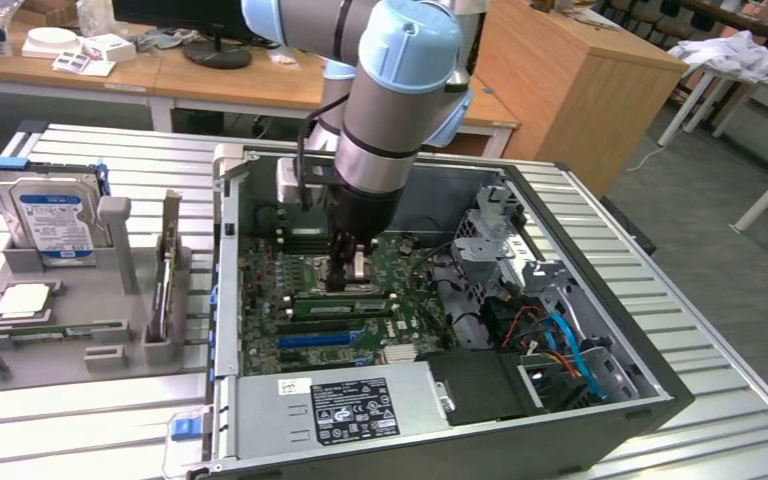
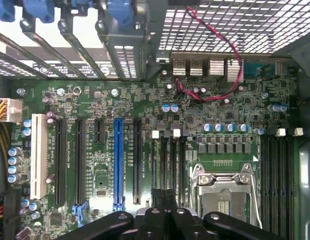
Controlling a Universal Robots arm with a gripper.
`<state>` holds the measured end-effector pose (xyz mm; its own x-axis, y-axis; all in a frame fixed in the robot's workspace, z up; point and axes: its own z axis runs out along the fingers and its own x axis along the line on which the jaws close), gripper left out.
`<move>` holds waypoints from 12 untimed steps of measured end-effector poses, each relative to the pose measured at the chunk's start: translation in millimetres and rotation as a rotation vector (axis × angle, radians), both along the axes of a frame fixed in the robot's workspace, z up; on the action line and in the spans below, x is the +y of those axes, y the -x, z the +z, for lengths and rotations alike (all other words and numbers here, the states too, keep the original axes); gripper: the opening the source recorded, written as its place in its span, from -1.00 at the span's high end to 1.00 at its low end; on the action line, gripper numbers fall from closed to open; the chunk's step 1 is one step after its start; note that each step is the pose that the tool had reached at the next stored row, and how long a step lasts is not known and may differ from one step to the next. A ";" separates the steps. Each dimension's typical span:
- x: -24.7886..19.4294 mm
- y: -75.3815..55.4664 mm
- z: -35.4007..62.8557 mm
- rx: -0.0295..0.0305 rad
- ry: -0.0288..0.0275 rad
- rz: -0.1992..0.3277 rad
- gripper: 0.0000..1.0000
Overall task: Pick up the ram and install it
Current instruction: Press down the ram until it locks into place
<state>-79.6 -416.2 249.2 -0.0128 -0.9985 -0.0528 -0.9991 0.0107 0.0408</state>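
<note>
The gripper [image 1: 348, 280], fingers pressed together and holding nothing, hangs mid-frame over the motherboard [image 1: 357, 300] inside the open computer case [image 1: 651, 395]. A ram [image 1: 51, 330] lies in the grey tray [image 1: 37, 370], lower left.

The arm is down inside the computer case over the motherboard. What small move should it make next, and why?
Probably a short, gentle press straight down. The gripper, jaws shut, is at the ram, which lies along a slot beside the CPU socket; whether its ends are latched cannot be told.
</note>
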 end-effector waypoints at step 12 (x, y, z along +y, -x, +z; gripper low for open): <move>0.8 2.3 -1.2 0.0000 0.0001 0.000 0.79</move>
